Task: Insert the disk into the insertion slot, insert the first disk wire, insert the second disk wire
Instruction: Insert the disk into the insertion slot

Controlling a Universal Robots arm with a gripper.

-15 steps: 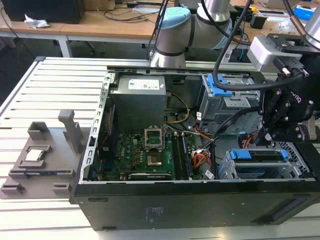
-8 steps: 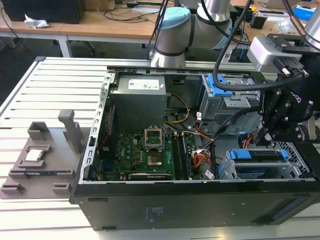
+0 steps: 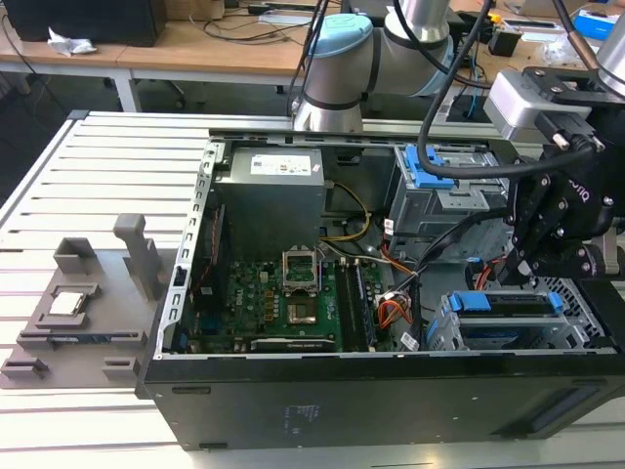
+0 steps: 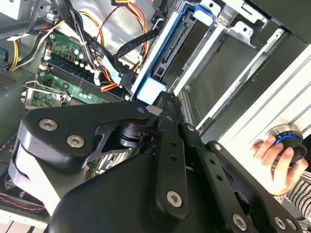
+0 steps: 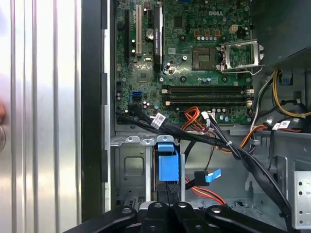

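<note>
The disk (image 3: 503,303), in its bright blue carrier, lies inside the insertion slot (image 3: 441,330), the low grey cage at the near corner of the case on the exterior view's right. My gripper (image 3: 522,269) hangs just above the disk's inner end. In both wrist views the black fingers are closed together, and my gripper (image 4: 164,99) is clear of the carrier's blue end tab (image 4: 148,90). That blue end tab (image 5: 166,162) stands just past my gripper (image 5: 168,191) in the first wrist view. A black cable with a blue flat connector (image 5: 212,174) lies loose beside the slot (image 5: 129,167).
Black, orange and red cable bundles (image 5: 194,128) cross between the motherboard (image 5: 184,48) and the slot. A taller bay with a blue latch (image 3: 425,166) stands behind. A grey fixture (image 3: 78,303) rests on the table. A person's hand (image 4: 272,158) holds a black knob with a blue ring outside the case.
</note>
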